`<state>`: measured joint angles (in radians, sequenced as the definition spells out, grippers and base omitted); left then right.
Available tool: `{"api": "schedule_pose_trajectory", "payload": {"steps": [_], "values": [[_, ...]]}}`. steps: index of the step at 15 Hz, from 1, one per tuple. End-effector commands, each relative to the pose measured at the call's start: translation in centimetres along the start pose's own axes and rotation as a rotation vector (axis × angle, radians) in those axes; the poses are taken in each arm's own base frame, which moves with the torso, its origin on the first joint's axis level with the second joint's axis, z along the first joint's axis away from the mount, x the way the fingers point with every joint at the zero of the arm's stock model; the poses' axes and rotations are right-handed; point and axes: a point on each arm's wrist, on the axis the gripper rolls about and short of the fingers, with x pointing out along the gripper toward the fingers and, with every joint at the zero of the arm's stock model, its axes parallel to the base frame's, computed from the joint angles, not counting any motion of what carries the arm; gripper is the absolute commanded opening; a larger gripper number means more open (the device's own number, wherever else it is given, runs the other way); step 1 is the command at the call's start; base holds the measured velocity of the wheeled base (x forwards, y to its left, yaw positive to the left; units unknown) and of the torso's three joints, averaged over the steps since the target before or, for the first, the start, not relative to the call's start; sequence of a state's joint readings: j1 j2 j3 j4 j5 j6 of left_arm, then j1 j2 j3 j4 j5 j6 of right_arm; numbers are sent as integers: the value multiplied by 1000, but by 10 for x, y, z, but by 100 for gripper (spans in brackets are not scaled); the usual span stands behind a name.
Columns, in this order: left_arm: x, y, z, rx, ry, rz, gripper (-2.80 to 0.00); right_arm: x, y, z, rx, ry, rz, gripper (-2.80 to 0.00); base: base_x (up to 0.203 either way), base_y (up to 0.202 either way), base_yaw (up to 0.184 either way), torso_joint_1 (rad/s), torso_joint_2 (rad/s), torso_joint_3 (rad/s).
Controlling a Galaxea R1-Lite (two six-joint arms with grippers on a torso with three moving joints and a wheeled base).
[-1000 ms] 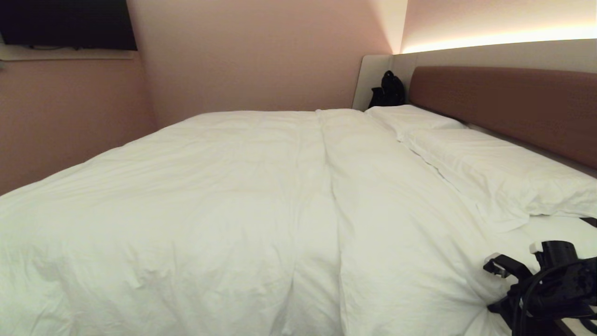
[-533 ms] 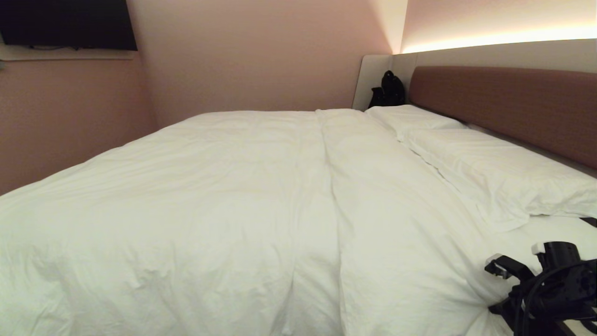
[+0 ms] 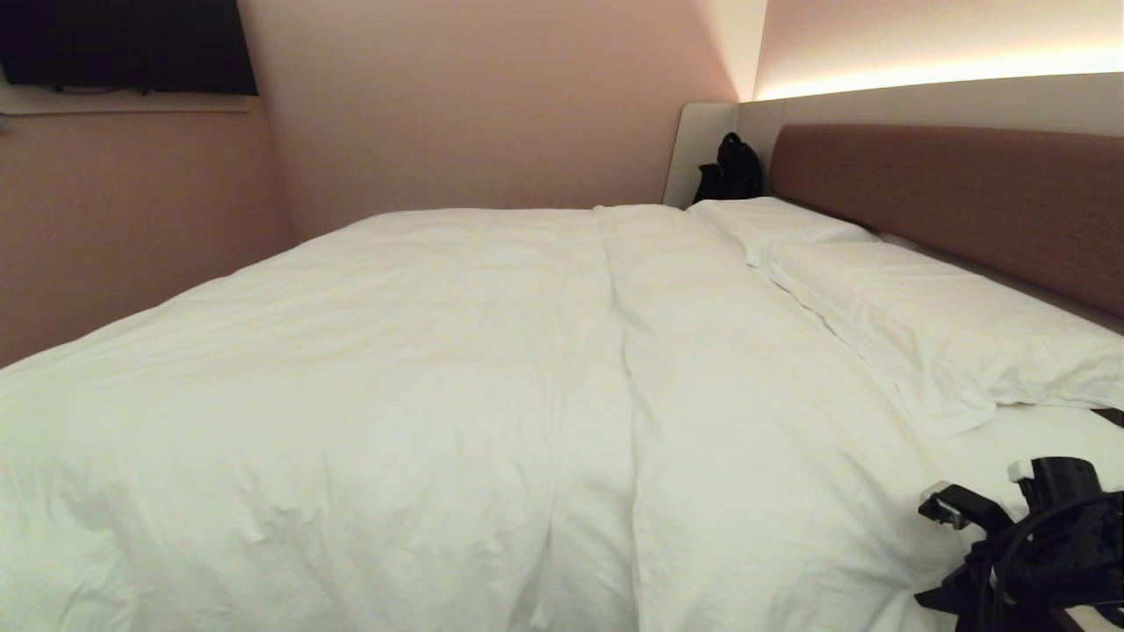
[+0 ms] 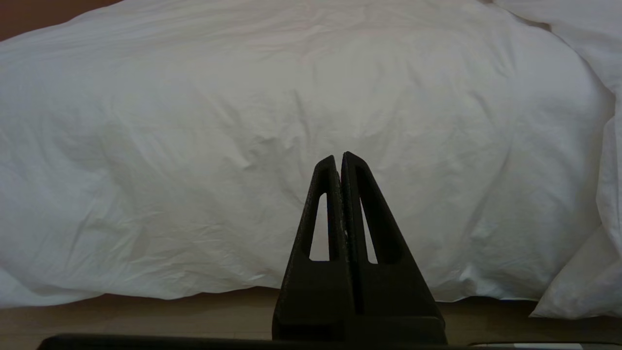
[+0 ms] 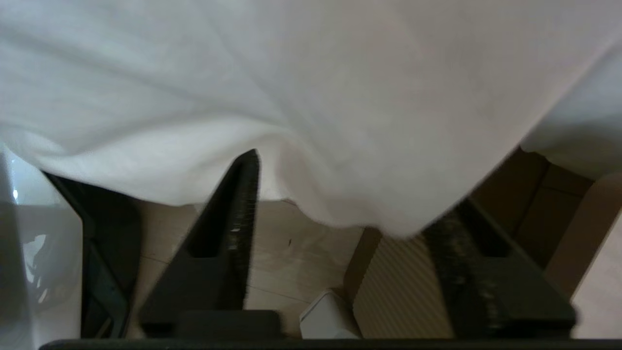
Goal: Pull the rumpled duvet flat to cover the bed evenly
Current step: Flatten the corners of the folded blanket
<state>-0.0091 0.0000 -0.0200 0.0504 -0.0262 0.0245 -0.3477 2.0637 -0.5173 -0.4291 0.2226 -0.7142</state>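
Just beyond right pincer [image 5: 340,194] spread wide, duvet [image 5: 311,97] edge drooping between fingers.

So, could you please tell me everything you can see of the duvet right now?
The duvet is thick, puffy, plain white and softly wrinkled, with a long lengthwise fold down its middle. It lies spread across the bed, reaching to the two pillows. Its near edge hangs over the side, draping between the open jaws of the right gripper.

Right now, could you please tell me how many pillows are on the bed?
2: the nearer pillow lies against the headboard, and the farther pillow lies beyond it, by the black bag. None seems hidden.
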Motion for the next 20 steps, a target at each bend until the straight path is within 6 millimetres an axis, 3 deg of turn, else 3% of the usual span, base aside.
{"api": "schedule_pose_trajectory", "payload": {"steps": [1, 9, 13, 14, 20], "values": [[0, 0, 0, 0, 2, 0, -280, -11, 5, -1, -10, -19, -6, 0, 0, 0, 0, 0, 0, 0], [0, 0, 0, 0, 2, 0, -280, -105, 21, 16, -63, -268, -117, 0, 0, 0, 0, 0, 0, 0], [0, 0, 0, 0, 1, 0, -280, -161, 20, 40, 50, -414, -128, 0, 0, 0, 0, 0, 0, 0], [0, 0, 0, -1, 2, 0, -280, -171, 20, 45, 106, -443, -106, -280, 0, 0, 0, 0, 0, 0], [0, 0, 0, 0, 1, 0, -280, -208, 35, 60, 325, -554, -13, -280, 0, 0, 0, 0, 0, 0]]}}
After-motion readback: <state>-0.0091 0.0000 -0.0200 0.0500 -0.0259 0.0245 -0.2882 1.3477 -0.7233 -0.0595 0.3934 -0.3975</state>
